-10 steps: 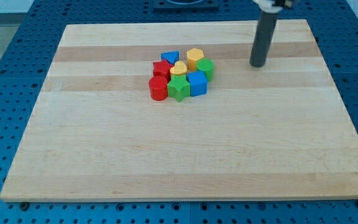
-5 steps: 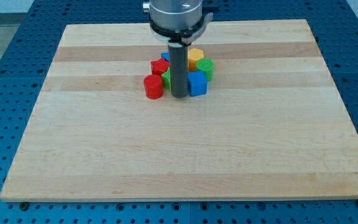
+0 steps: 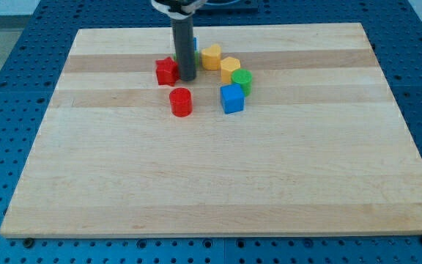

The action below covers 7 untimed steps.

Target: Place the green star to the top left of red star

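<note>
Standing just right of the red star (image 3: 166, 71), my tip (image 3: 187, 78) hides the green star; no fingers exist here.

Board (image 3: 218, 176): pale wood, smooth, visible grain bands. Blocks, e.g. red cylinder (image 3: 181, 102) and blue cube (image 3: 232, 97): matt, plastic-looking, smooth. Rod: dark, matt; my tip (image 3: 187, 78).
</note>
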Each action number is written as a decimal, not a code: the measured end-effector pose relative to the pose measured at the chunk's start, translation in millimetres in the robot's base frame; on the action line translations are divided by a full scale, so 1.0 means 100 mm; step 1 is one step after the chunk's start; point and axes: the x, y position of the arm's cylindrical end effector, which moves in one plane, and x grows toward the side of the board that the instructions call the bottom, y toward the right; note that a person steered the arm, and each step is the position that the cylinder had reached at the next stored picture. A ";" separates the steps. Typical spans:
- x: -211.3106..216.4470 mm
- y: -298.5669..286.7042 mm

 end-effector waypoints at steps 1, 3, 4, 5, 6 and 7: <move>-0.10 0.13; -0.33 0.42; -0.42 0.57; -0.63 0.39; -0.48 0.09; -0.31 -0.21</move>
